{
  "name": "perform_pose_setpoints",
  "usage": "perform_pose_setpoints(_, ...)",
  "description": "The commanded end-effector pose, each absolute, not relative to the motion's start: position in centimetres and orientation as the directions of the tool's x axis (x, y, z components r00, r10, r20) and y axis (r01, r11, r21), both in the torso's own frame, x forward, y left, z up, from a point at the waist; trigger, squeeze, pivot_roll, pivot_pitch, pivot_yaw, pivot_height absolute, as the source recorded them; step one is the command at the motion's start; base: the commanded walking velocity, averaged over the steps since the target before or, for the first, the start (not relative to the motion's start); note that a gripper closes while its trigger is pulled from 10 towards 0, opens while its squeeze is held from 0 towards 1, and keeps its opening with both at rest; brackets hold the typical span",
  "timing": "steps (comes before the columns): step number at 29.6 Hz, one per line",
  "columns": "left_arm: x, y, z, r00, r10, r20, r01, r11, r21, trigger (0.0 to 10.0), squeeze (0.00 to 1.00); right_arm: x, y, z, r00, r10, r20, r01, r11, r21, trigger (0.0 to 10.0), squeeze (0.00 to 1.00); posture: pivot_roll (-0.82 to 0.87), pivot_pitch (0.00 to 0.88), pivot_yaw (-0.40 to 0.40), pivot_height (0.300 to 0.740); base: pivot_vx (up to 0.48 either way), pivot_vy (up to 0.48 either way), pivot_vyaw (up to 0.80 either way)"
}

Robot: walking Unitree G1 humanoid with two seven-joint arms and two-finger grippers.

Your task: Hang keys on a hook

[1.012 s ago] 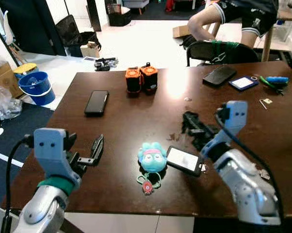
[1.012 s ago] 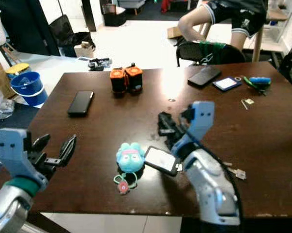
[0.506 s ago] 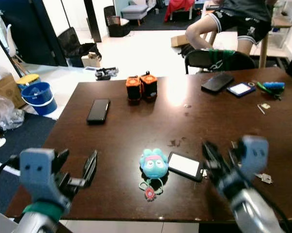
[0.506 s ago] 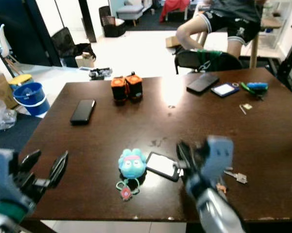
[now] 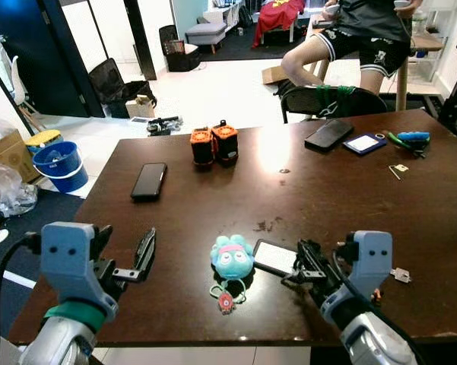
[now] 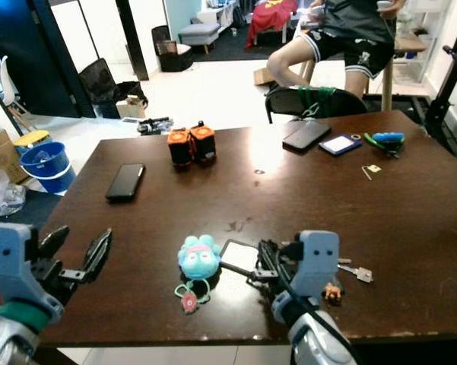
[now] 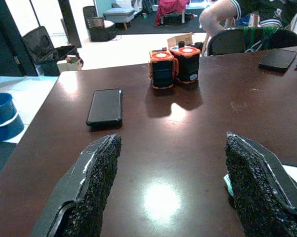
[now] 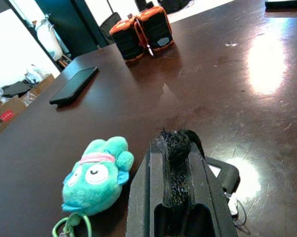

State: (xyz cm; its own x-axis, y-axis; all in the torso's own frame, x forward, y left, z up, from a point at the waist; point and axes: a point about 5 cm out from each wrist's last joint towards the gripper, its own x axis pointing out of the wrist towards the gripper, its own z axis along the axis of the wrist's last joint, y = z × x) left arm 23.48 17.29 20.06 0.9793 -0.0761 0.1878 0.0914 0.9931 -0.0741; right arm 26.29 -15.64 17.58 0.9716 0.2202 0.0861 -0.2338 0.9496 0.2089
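Note:
A small bunch of silver keys (image 5: 399,274) lies on the dark wooden table (image 5: 304,190) near its front right edge, with a small orange charm (image 6: 333,291) beside it. My right gripper (image 5: 306,262) hovers low over the table to the left of the keys, its fingers (image 8: 175,148) pressed shut with nothing between them. It sits next to a white card in a black frame (image 5: 275,258) and a teal plush keychain (image 5: 232,256). My left gripper (image 5: 125,247) is held at the table's front left, its fingers (image 7: 96,173) spread wide open and empty.
A black phone (image 5: 149,181) lies at the left, and two orange-and-black canisters (image 5: 214,144) stand at the back centre. Another phone (image 5: 328,134), a blue-edged card (image 5: 365,143) and pliers (image 5: 412,138) lie at the back right. A person sits beyond the table.
My right arm has come down lower over the table, beside the white card. The camera has shifted, so the table looks farther away.

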Motion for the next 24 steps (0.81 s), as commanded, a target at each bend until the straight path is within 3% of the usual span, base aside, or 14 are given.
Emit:
perform_pose_setpoints(1,23.6,17.7,19.4,0.987,-0.058,0.152,0.068,0.996,-0.055,10.0,0.00,26.4,-15.2,17.4,0.970,0.229,0.079,-0.241,0.947,0.212,10.0,0.00,-0.19,0.077,0.201,0.740,0.000,0.000,0.00)
perform_pose_setpoints(4,23.8,17.6,19.5,0.987,-0.052,0.153,0.061,0.997,-0.055,10.0,0.00,26.8,-15.0,17.6,0.968,0.238,0.083,-0.251,0.945,0.210,10.0,0.00,-0.19,0.084,0.178,0.740,0.000,0.000,0.00)
perform_pose_setpoints(6,24.0,17.3,19.6,0.986,-0.018,0.166,0.031,0.997,-0.072,10.0,0.00,27.7,-15.0,18.0,0.957,0.280,0.081,-0.290,0.938,0.187,10.0,0.00,-0.17,0.088,0.092,0.740,0.000,0.000,0.00)
perform_pose_setpoints(14,23.4,16.9,19.6,0.983,0.034,0.179,-0.022,0.997,-0.071,10.0,0.00,29.1,-15.0,18.3,0.935,0.350,0.051,-0.354,0.921,0.162,10.0,0.00,-0.15,0.097,0.006,0.740,0.000,0.000,0.00)
perform_pose_setpoints(24,23.3,17.1,19.5,0.981,0.052,0.189,-0.034,0.995,-0.099,10.0,0.00,29.2,-15.2,18.4,0.935,0.352,0.042,-0.354,0.921,0.159,10.0,0.00,-0.18,0.106,0.021,0.740,0.000,0.000,0.00)
